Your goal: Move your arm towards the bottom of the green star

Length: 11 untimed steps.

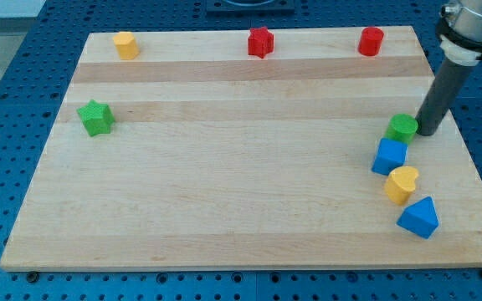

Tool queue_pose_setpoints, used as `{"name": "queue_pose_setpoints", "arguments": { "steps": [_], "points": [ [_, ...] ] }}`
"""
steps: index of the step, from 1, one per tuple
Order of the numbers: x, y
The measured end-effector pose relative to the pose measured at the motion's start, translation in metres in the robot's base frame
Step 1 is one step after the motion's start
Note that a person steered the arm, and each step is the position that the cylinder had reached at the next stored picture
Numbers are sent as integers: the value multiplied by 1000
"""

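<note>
The green star [96, 117] lies on the wooden board [241, 192] near its left edge, in the upper half. My tip [428, 132] is far away at the view's right, touching or almost touching the right side of a green round block [402, 128]. The dark rod rises from the tip towards the view's top right corner. Nearly the whole width of the board lies between my tip and the star.
Below the green round block sit a blue cube [389, 156], a yellow heart [402, 184] and a blue triangular block [418, 218]. Along the top edge are a yellow block [125, 44], a red star [260, 42] and a red round block [371, 41].
</note>
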<state>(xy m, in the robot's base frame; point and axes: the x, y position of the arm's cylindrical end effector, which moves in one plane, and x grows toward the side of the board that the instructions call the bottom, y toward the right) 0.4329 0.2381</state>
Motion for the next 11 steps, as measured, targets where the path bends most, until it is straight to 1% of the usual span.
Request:
{"name": "queue_pose_setpoints", "arguments": {
  "steps": [1, 3, 4, 5, 8, 9, 10, 11],
  "points": [
    [0, -14],
    [-1, -19],
    [-19, -19],
    [-37, -35],
    [-37, -173],
    [-18, -208],
    [12, -252],
    [35, -308]
  ]
}}
